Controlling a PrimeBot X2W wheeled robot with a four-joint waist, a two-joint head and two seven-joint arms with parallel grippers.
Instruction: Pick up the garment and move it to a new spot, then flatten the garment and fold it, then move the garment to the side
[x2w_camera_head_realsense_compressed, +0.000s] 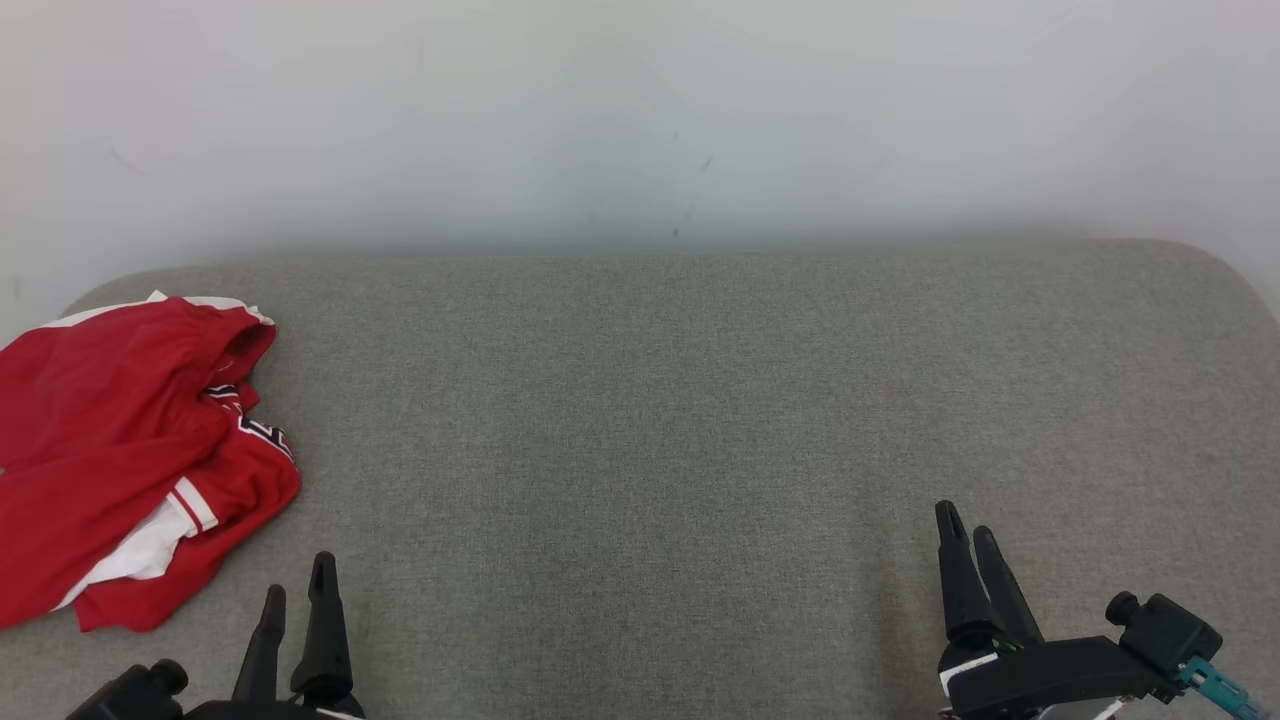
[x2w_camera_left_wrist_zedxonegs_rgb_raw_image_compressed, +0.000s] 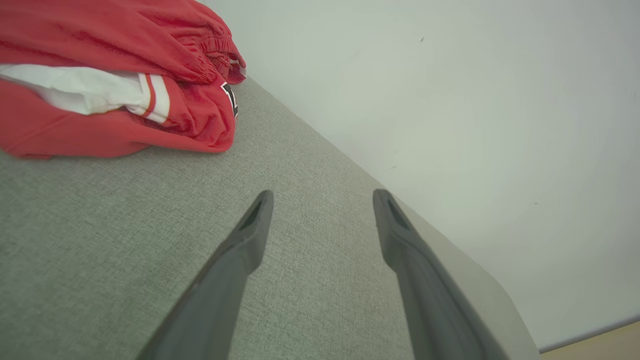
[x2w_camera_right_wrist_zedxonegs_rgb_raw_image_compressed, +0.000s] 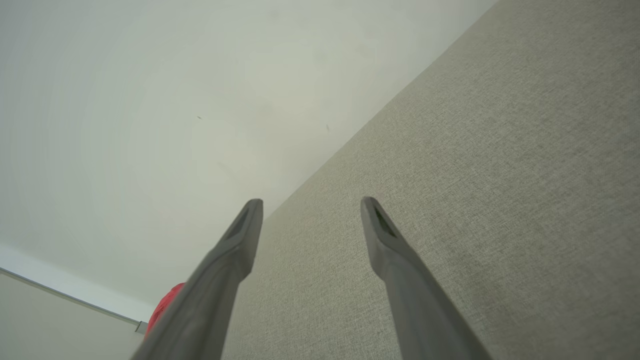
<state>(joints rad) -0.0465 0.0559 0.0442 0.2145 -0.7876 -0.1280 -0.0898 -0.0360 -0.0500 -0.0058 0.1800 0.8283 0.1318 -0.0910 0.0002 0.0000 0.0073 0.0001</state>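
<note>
Loosely crumpled, the red, white-trimmed garment (x2w_camera_head_realsense_compressed: 110, 440) runs far-to-near; left gripper (x2w_camera_head_realsense_compressed: 299, 578) and right gripper (x2w_camera_head_realsense_compressed: 964, 522) gape, empty.

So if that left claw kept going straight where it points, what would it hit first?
Probably the white wall; the left gripper points past the red garment. Depth is unclear.

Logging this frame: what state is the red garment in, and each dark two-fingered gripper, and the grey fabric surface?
Red garment with white trim: crumpled in a heap, unfolded, not held.
Left gripper: open, holding nothing, apart from the garment.
Right gripper: open, holding nothing.
Grey fabric surface: flat, bearing the garment at its left end.
</note>
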